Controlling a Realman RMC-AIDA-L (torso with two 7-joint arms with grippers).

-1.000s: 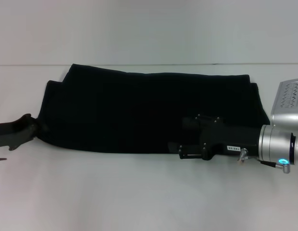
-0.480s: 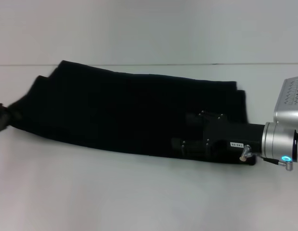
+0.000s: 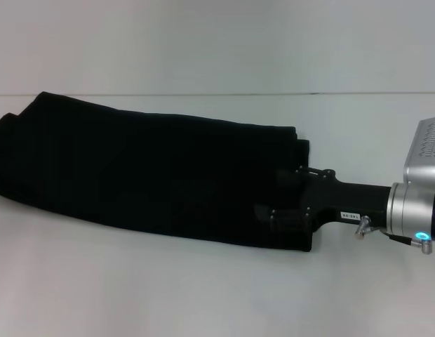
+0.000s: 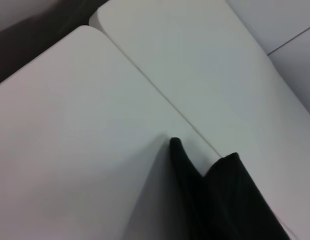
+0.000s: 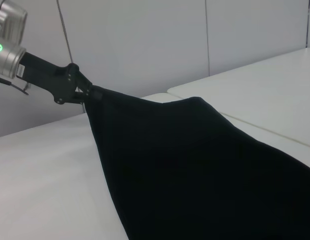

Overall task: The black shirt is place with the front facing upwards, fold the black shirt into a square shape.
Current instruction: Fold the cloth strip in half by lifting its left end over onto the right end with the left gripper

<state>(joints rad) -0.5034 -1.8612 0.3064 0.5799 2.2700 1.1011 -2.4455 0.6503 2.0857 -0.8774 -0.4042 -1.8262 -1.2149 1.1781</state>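
Head view: the black shirt (image 3: pixel 147 168) is already folded into a long narrow band, running from the robot's far left across the table (image 3: pixel 203 295) to just right of centre; no lettering shows. The right gripper (image 3: pixel 277 216) sits on the band's right end, near edge; its tips are buried in black cloth, but it is open, not closed on the cloth there. The left gripper is out of this view. The band slants, left end farther back; likely it is held at the left end only to stay flat and straight before the next fold.

Left wrist view: own fingers are not shown; only two pointed folds of the shirt (image 4: pixel 230 200) rise over the white table (image 4: pixel 70 150), with a shadow beneath; so this end looks lifted off the surface.

Right wrist view: the left gripper (image 5: pixel 87 95) is seen far off, closed tight on the far corner of the shirt (image 5: pixel 195 165); cloth fans out from that pinch toward this camera, pulled smooth and clear of the table (image 5: pixel 40 165). Judgement: lengthwise folds are done; folding end over end is left to reach a square; the risk is the layers slipping apart if tension drops.
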